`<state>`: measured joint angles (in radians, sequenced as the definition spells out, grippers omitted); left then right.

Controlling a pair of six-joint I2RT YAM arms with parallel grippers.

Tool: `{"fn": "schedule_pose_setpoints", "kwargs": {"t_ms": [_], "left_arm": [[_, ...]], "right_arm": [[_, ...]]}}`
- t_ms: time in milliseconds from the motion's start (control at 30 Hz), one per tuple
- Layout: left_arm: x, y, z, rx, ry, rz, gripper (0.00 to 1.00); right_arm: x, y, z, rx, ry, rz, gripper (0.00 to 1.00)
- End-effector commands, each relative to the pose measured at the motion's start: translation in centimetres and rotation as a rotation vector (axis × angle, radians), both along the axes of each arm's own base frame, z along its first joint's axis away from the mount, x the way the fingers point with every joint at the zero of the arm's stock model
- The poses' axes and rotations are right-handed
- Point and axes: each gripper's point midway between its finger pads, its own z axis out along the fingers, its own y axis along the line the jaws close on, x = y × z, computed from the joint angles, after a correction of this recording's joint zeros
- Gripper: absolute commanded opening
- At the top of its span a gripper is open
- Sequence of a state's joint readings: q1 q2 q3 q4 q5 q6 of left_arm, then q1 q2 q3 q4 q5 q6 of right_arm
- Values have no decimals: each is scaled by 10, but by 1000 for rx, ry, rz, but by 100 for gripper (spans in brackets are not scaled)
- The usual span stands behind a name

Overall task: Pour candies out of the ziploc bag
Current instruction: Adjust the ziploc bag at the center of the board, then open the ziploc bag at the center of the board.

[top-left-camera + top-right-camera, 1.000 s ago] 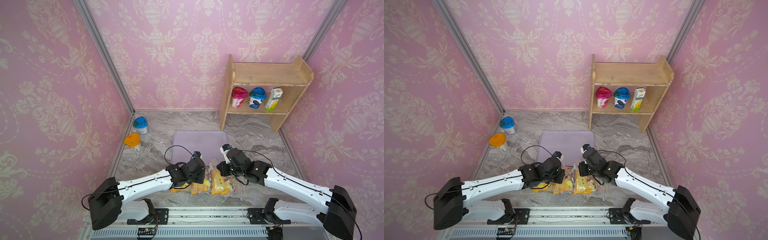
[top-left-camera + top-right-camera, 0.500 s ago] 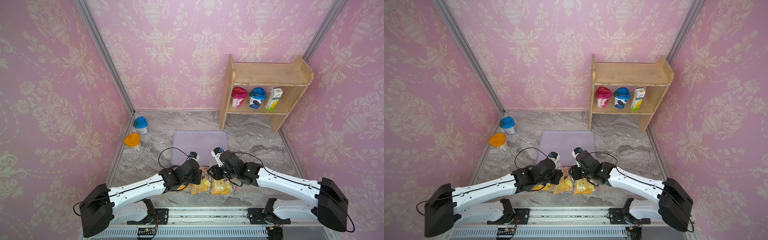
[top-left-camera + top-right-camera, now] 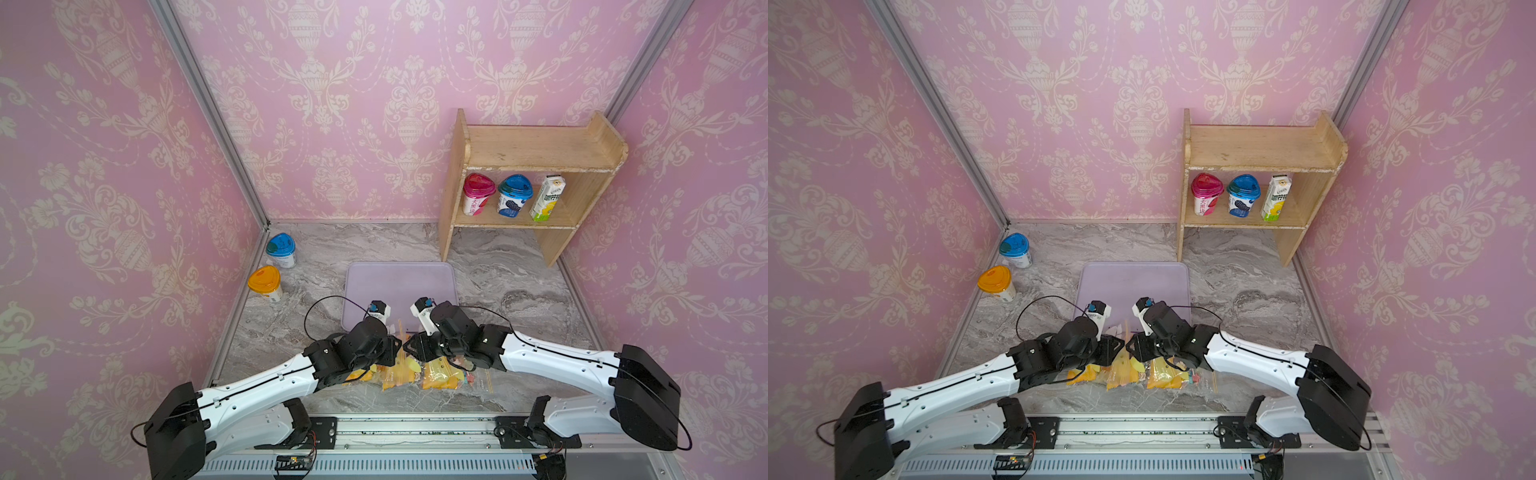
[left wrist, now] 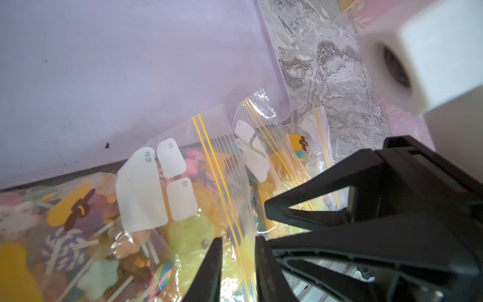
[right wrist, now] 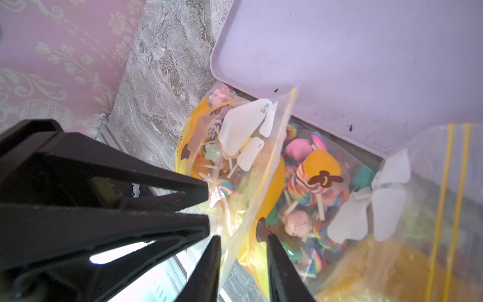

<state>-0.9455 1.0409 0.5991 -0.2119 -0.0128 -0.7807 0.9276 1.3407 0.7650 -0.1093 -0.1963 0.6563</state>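
I have both arms low over the ziploc bag [image 3: 436, 376], which lies on the marble table [image 3: 519, 282] against the near rim of the lavender tray [image 3: 399, 286], with its zip end lapping onto that rim. The candies [image 5: 303, 188], striped lollipops on white sticks and soft pastel shapes, are all inside the clear film. My left gripper [image 4: 238, 243] straddles the yellow zip strip [image 4: 222, 183], fingers parted and not pinching. My right gripper [image 5: 241, 240] stands parted too, with a loose edge of film running between its fingers.
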Motion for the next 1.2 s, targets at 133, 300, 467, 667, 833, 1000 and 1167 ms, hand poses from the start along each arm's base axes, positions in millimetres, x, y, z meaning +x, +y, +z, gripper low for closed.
{"fn": "schedule_pose_setpoints", "kwargs": {"t_ms": [133, 300, 467, 667, 833, 1000, 1167], "left_arm": [[3, 2, 0, -24, 0, 19, 24], [5, 1, 1, -37, 4, 18, 24], [5, 1, 3, -46, 8, 14, 24], [5, 3, 1, -48, 12, 15, 24], [5, -1, 1, -60, 20, 6, 24], [4, -5, -2, -61, 37, -8, 26], [3, -6, -3, -62, 41, -12, 26]], "right_arm": [[1, 5, 9, 26, -13, 0, 27], [1, 7, 6, 26, -5, 5, 22], [2, 7, 6, 32, -7, 1, 18], [1, 6, 3, 31, -7, -1, 1], [2, 4, 2, 41, -11, -14, 0], [4, -4, -2, 4, -17, -45, 3], [4, -11, -4, -8, -22, -66, 13]]}}
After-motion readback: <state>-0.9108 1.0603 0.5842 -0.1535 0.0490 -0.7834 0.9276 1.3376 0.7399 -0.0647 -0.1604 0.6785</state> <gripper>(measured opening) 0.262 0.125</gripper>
